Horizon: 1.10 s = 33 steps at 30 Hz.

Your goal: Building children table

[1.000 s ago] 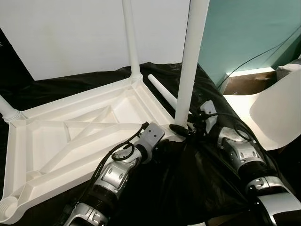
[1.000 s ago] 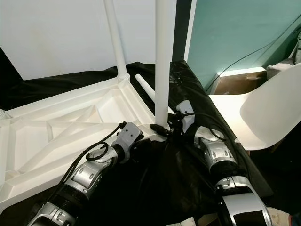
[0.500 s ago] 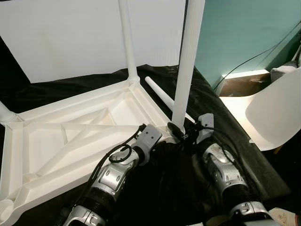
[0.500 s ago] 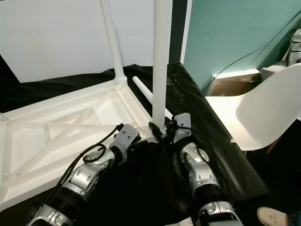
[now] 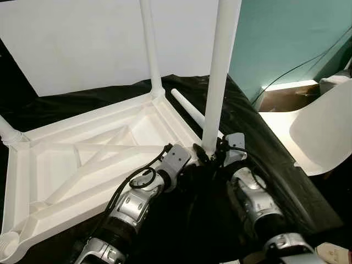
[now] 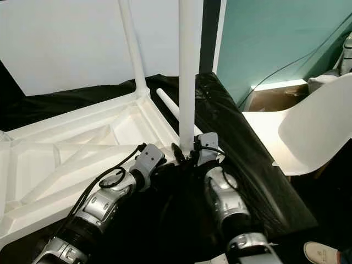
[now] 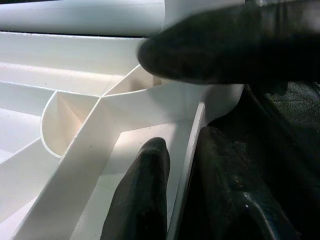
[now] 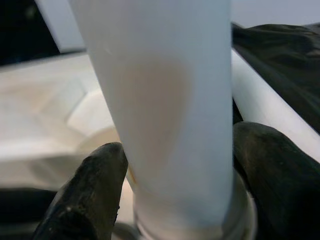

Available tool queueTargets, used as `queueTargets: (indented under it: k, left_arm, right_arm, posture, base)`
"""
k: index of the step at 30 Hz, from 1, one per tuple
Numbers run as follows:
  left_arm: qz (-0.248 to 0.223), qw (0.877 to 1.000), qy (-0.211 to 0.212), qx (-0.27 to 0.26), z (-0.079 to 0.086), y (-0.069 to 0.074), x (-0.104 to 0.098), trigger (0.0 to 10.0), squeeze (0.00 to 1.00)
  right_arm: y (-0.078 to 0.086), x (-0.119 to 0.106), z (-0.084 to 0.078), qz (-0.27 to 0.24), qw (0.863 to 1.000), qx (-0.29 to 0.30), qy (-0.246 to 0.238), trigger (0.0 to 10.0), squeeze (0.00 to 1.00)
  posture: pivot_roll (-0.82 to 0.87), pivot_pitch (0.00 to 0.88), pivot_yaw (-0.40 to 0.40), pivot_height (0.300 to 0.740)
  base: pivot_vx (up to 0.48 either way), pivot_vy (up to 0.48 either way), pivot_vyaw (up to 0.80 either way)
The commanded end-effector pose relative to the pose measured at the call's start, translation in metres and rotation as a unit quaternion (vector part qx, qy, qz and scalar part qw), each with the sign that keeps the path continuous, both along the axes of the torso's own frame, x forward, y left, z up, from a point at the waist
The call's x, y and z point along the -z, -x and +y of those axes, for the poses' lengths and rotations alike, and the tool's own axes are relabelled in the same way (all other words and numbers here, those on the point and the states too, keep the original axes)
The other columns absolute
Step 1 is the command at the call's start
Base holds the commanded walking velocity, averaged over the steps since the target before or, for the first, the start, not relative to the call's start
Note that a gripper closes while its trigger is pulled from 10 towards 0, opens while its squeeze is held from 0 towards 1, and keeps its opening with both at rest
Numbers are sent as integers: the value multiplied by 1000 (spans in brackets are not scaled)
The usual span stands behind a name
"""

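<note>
Upright leg (image 6: 186, 82) standing in corner socket of upturned tabletop (image 5: 82, 159), between right gripper (image 8: 172, 190) fingers closing on base. Left gripper (image 7: 165, 125) parted, straddling tabletop rim beside socket. Far legs seated; spare leg (image 5: 190, 107) lying beyond, near-left socket (image 5: 10, 242) awaiting.

Both silver arms reach forward, right gripper (image 8: 175, 195) jaws clamped, left gripper (image 7: 200, 100) jaws parted.

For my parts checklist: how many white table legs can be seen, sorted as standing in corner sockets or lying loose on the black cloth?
Standing in sockets: 3
Lying loose on the black cloth: 1
Total: 4 white plastic table legs
</note>
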<state>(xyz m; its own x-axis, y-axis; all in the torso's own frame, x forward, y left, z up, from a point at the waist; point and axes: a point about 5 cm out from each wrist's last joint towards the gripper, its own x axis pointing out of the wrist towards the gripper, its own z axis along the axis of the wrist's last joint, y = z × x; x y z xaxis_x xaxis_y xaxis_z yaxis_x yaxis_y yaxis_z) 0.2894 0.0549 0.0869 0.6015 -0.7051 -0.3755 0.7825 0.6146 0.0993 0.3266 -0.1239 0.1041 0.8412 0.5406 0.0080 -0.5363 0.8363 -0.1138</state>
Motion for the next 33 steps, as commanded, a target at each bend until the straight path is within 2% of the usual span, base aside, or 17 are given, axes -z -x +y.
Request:
queueTargets:
  k: [1, 5, 7, 9, 10, 11, 12, 19, 23, 24, 26, 28, 29, 33]
  left_arm:
    - [99, 994, -38, 23, 5, 20, 40, 10000, 0]
    - [100, 994, -37, 23, 5, 20, 41, 10000, 0]
    - [100, 994, -37, 23, 5, 20, 41, 10000, 0]
    - [99, 994, -35, 24, 4, 19, 40, 10000, 0]
    - [98, 994, -34, 23, 3, 18, 39, 10000, 0]
    - [98, 994, -34, 23, 3, 18, 39, 10000, 0]
    - [97, 995, -33, 21, 3, 18, 38, 10000, 0]
    - [97, 995, -34, 17, 6, 19, 39, 10000, 0]
    - [101, 994, -33, 15, 6, 21, 41, 10000, 0]
    - [102, 994, -34, 16, 6, 22, 42, 10000, 0]
    - [102, 994, -34, 16, 6, 22, 42, 10000, 0]
    - [103, 994, -37, 21, 5, 22, 42, 10000, 0]
    - [102, 994, -38, 24, 6, 22, 41, 10000, 0]
    - [99, 994, -44, 25, 9, 19, 40, 10000, 0]
  right_arm:
    - [-3, -7, 3, -18, 999, -28, 22, 10000, 0]
    - [-15, -22, -5, -23, 995, -67, 74, 10000, 0]
    - [-20, -24, -9, -15, 994, -63, 84, 10000, 0]
    - [-30, -28, -16, 10, 996, -31, 78, 10000, 0]
    - [-33, -28, -17, 24, 996, -27, 79, 6588, 0]
    - [-34, -28, -18, 33, 996, -28, 80, 6588, 0]
    - [-34, -25, -17, 43, 995, -33, 78, 0, 0]
    - [-27, -11, -8, 75, 995, -33, 52, 0, 0]
    - [-18, 2, 12, 88, 996, 6, -1, 0, 0]
    - [-15, 5, 18, 81, 996, 25, -23, 0, 0]
    - [-15, 5, 18, 81, 996, 25, -23, 0, 0]
    - [-5, -1, 33, 34, 992, 62, -108, 0, 0]
    - [0, -3, 40, 14, 989, 69, -129, 0, 0]
    - [1, -7, 47, 1, 988, 71, -137, 0, 0]
  posture:
    - [62, 0, 13, 740]
    - [57, 0, 10, 740]
    - [57, 0, 10, 740]
    - [60, 0, 6, 740]
    - [62, 0, 5, 740]
    - [62, 0, 5, 740]
    - [62, 0, 5, 740]
    - [71, 0, -5, 740]
    - [73, 0, 2, 740]
    - [73, 0, 2, 740]
    - [73, 0, 2, 740]
    - [71, 0, 9, 740]
    - [71, 0, 9, 740]
    - [69, 0, 20, 740]
  base:
    - [0, 0, 0]
    - [0, 0, 0]
    - [0, 0, 0]
    - [0, 0, 0]
    - [0, 0, 0]
    - [0, 0, 0]
    - [0, 0, 0]
    - [0, 0, 0]
    - [0, 0, 0]
    - [0, 0, 0]
    - [0, 0, 0]
    - [0, 0, 0]
    - [0, 0, 0]
    - [0, 0, 0]
